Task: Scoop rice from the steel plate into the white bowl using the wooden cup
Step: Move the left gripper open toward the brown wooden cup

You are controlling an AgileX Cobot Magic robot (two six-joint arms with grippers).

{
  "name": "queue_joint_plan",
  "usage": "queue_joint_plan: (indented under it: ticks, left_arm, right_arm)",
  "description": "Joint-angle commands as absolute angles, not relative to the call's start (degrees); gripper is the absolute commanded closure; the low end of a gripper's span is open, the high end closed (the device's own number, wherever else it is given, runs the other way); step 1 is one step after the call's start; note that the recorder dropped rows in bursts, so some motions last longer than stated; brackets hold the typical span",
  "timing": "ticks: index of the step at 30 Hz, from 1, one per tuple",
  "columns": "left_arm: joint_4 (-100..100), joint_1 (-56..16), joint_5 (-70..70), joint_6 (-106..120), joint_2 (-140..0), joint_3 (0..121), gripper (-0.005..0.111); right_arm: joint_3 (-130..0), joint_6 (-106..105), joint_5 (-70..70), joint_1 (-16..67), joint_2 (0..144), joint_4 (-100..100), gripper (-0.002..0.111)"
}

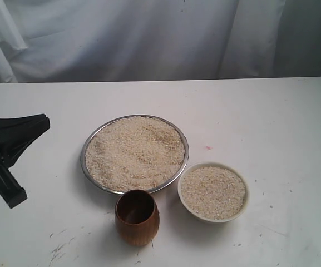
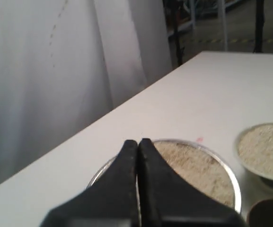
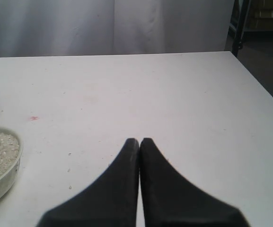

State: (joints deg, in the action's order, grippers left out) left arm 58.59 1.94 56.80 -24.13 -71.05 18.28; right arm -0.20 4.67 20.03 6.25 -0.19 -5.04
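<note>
Nearest, we find the wooden cup (image 1: 137,217) upright, empty, just off the steel plate (image 1: 83,158)'s near rim; the white bowl (image 1: 212,164), already holding grains, sits just beside the plate's right. Rice (image 1: 135,151) heaps across the plate. Left gripper (image 2: 138,142), well off the plate's left, and right gripper (image 3: 139,141) are both pressed together, empty; we judge one must spread wide, then close squarely on the cup's wall.

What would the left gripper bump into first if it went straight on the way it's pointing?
Probably the steel plate of rice; the shut left gripper points right at it. It might pass above the rim, though, since its height is hard to judge.
</note>
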Motion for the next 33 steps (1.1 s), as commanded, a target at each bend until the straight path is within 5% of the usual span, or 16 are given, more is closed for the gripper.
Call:
queue_joint_plan:
  ticks: [1,17,29,33]
  left_arm:
    - [58.84,1.77,65.21,-24.26,-71.11,18.36,0.107]
    - [61.75,1.77,69.77,-26.14,-71.25,18.36,0.107]
    - [65.35,1.77,51.04,-38.92,-71.43,18.36,0.107]
    - [66.87,-5.82,41.26,-41.10,-75.86,20.48,0.103]
  right_arm:
    - [0.00,4.69,19.81,6.29,0.00,-4.99,0.108]
    - [0.00,4.69,19.81,6.29,0.00,-4.99,0.108]
    - [0.00,4.69,19.81,6.29,0.00,-4.99,0.108]
    - [0.00,4.69,19.81,6.29,0.00,-4.99,0.108]
